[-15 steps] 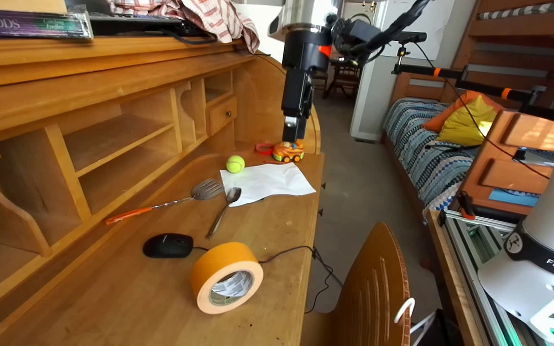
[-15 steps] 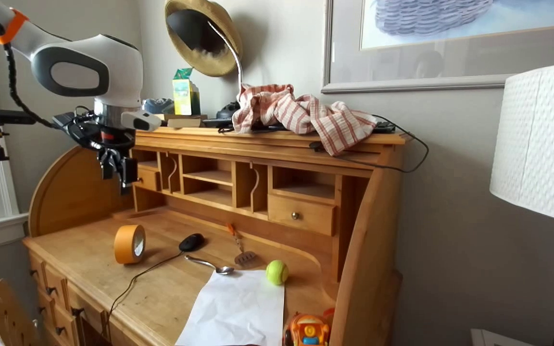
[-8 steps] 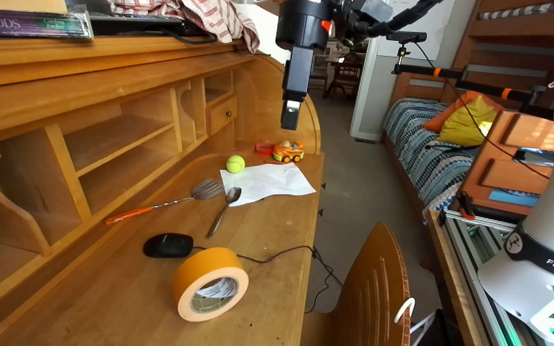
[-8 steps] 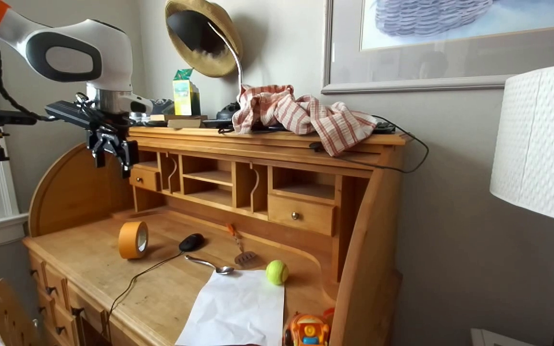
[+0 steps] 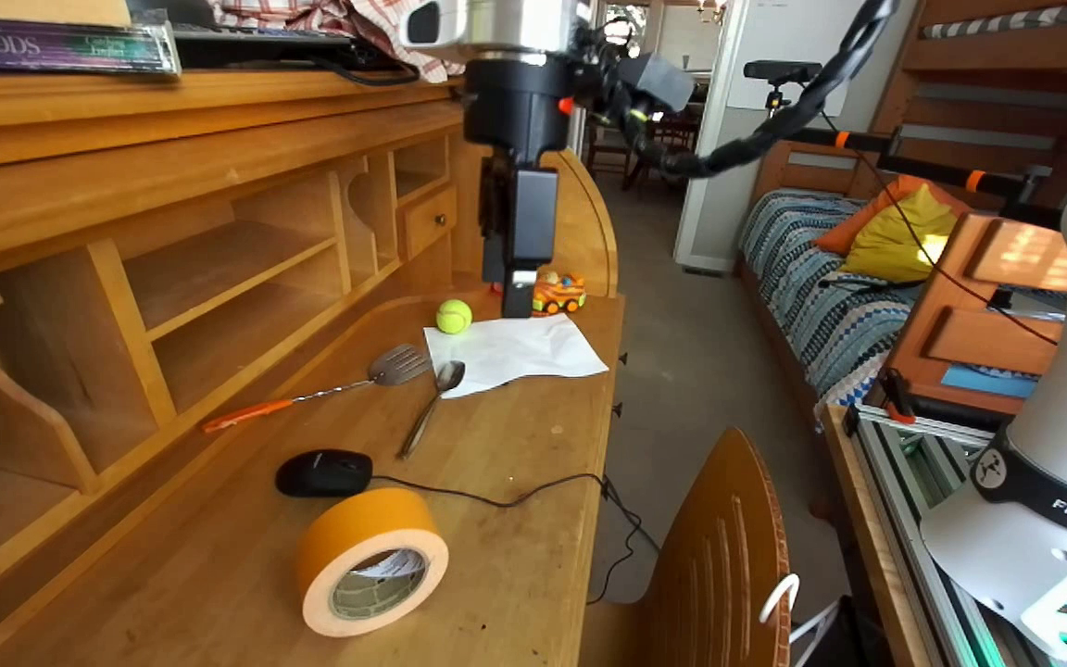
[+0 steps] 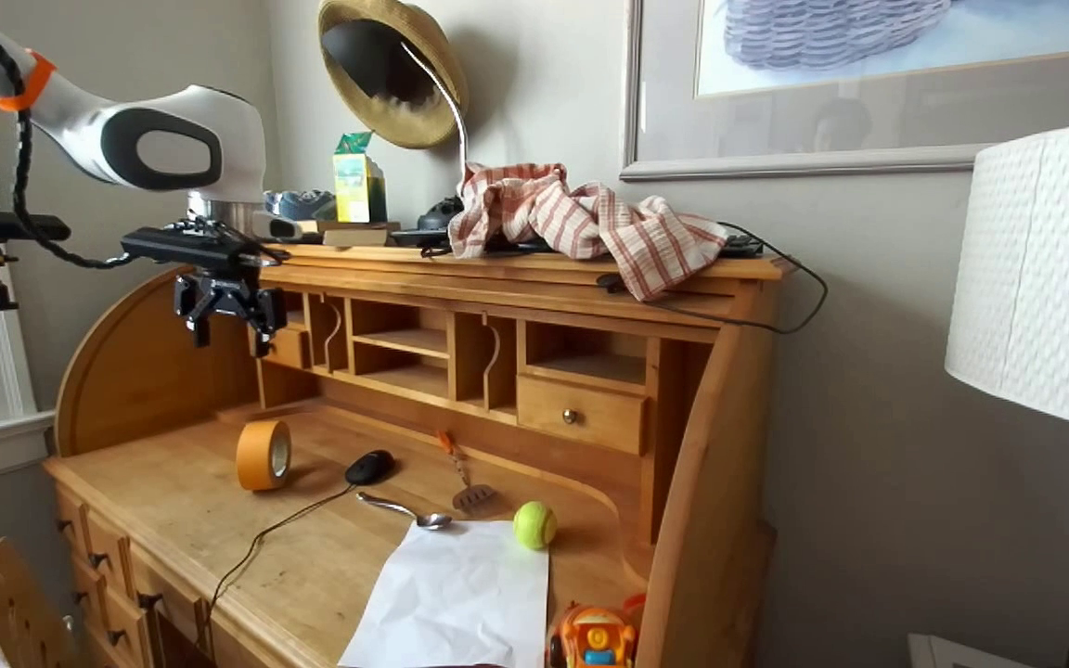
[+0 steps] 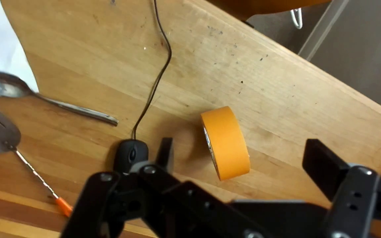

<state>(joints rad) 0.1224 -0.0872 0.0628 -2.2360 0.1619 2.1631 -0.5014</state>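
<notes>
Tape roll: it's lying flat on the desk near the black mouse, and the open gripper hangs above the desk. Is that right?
Not flat: both exterior views show the tape roll standing on its curved outer side. The rest holds: it is on the desk near the black mouse, and the open gripper hangs above.

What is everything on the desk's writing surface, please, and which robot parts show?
Paper sheet: 1, white, on desk
Spoon: 1, silver, overlapping paper
Slotted spatula: 1, grey and orange, beside spoon
Corded mouse: 1, black, near spoon's handle
Tape roll: 1, orange, upright near mouse
Tennis ball: 1, yellow-green, at paper's corner
Toy car: 1, orange, by desk side panel
Unclear object: 1, red, by toy car
Gripper: 1, black, open above desk
Arm: 1, mostly white, above gripper
</notes>
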